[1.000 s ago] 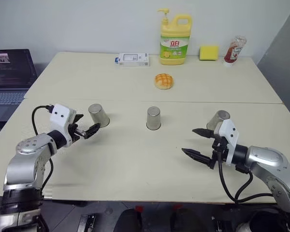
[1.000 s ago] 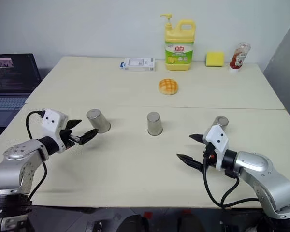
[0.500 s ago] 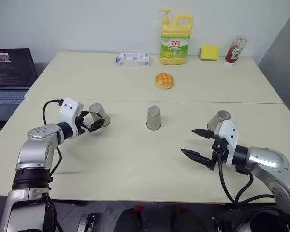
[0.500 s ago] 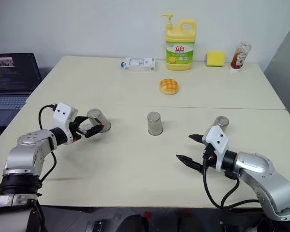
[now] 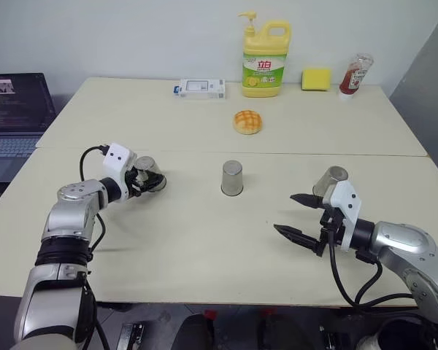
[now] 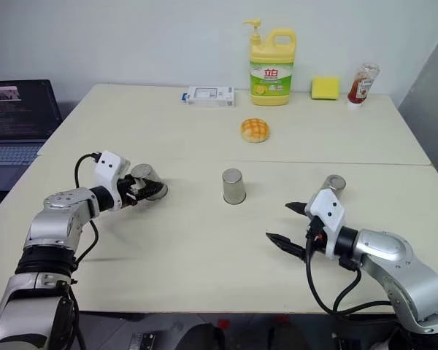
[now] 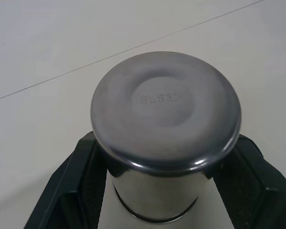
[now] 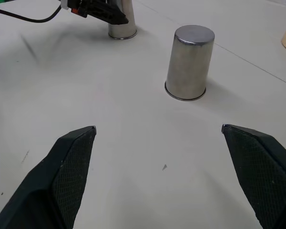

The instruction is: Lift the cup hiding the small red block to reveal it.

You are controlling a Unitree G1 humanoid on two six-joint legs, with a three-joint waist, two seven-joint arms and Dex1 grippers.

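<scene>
Three identical steel cups stand upside down in a row on the table. My left gripper (image 5: pixel 148 181) is shut on the left cup (image 5: pixel 152 171), which stands on the table; the left wrist view shows the black fingers (image 7: pixel 78 191) against both sides of this cup (image 7: pixel 166 114). The middle cup (image 5: pixel 232 178) stands alone. The right cup (image 5: pixel 331 179) is just behind my right gripper (image 5: pixel 285 213), which hangs open with nothing between its fingers, above the table. The small red block is hidden.
At the table's far edge are a white box (image 5: pixel 202 89), a yellow dish soap bottle (image 5: pixel 265 58), a yellow sponge (image 5: pixel 315 79) and a red sauce bottle (image 5: pixel 354 74). A bread bun (image 5: pixel 247 122) lies behind the middle cup. A laptop (image 5: pixel 14 109) sits at the left.
My left gripper moved forward onto the left cup and shut on it. The right arm and the other cups have not moved.
</scene>
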